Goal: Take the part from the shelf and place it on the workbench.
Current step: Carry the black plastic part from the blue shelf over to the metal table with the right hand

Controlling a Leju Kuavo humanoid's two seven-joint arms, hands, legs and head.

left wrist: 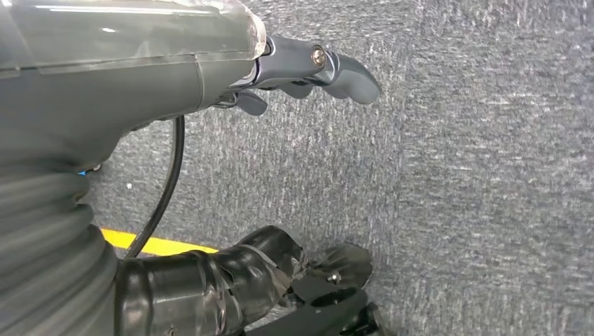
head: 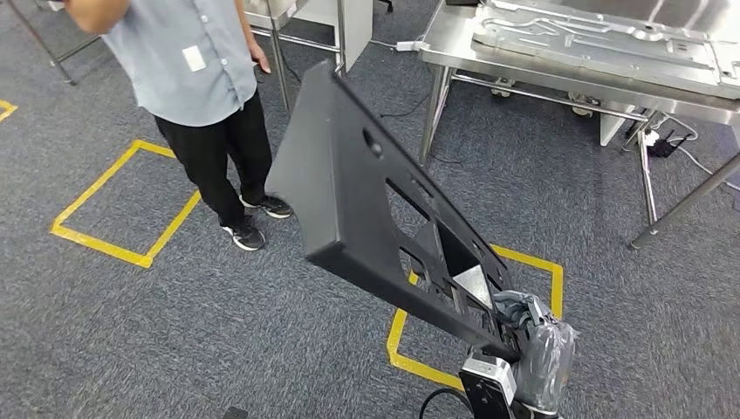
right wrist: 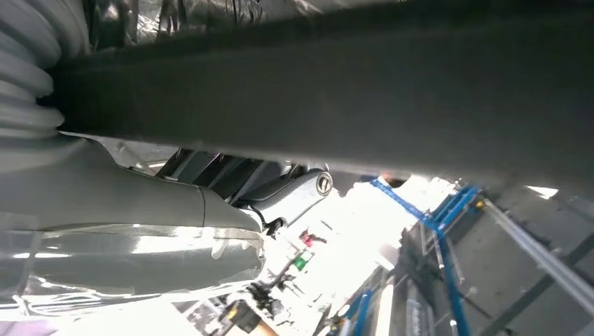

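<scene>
Clearly the right hand (head: 528, 336) grips the near end of the long black part (head: 366, 201), which rises from it and slants up and away toward the far left, well off the carpet (head: 131, 332). In the right wrist view the part's dark edge lies across the hand, with the fingers wrapped round it. The left hand (left wrist: 308, 70) hangs over the carpet with nothing in it, its fingers loosely apart.

Judging from this, the carry is under way and the placing is not yet done. The main risk is leverage: the part is held at one end alone, so its long free end could swing, twist in the fingers or slip out as the robot walks. That free end could also strike something.

A person (head: 205, 96) stands just beyond the part's far end, at the far left, close enough to be hit. The bench (head: 454, 44) stands at the far right with a large metal sheet (head: 593, 39) already on it, leaving little bare surface. Its legs (head: 435, 113) lie on the way too.
</scene>
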